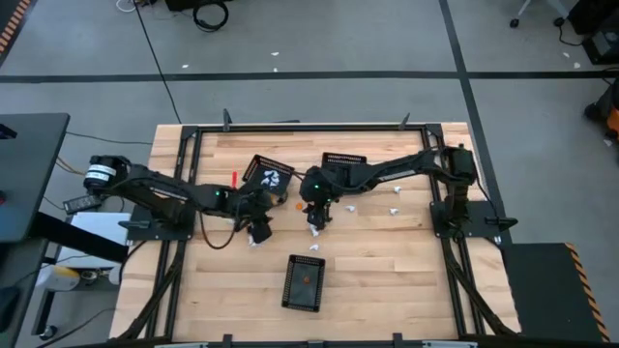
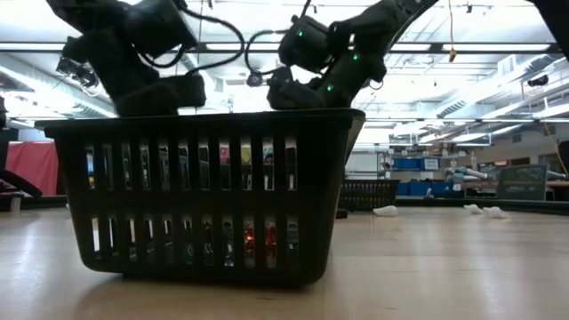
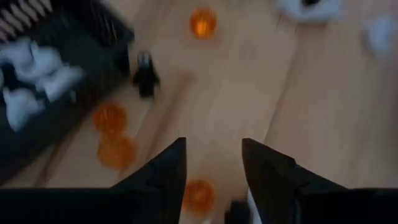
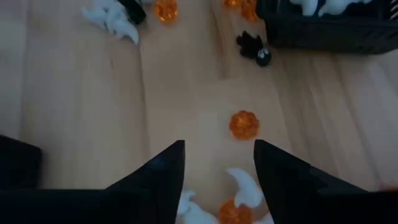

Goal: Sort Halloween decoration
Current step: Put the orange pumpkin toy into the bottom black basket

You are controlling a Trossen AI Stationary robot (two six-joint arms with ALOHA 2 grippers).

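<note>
Hovering over the middle of the desk (image 1: pixel 387 271), your two hands sit close together because that is where the loose trinkets lie. The left hand (image 3: pixel 213 163) has its fingers apart with nothing between them; an orange piece (image 3: pixel 199 194) lies on the wood just below the gap, so you look lined up to take it. The right hand (image 4: pixel 219 163) is likewise spread and empty, above a white ghost (image 4: pixel 245 186) and another orange piece (image 4: pixel 244 123).

Sorting seems to go by colour: the left basket (image 1: pixel 267 174) holds white pieces, the near basket (image 1: pixel 304 282) shows orange inside, and the third basket (image 1: pixel 345 162) sits just behind the right arm. Its contents you cannot tell from here.

More white bits (image 1: pixel 395 210) lie scattered toward the right, and a black figure (image 3: pixel 146 74) stands beside the left basket. Judging by the scatter, plenty remains to sort.
</note>
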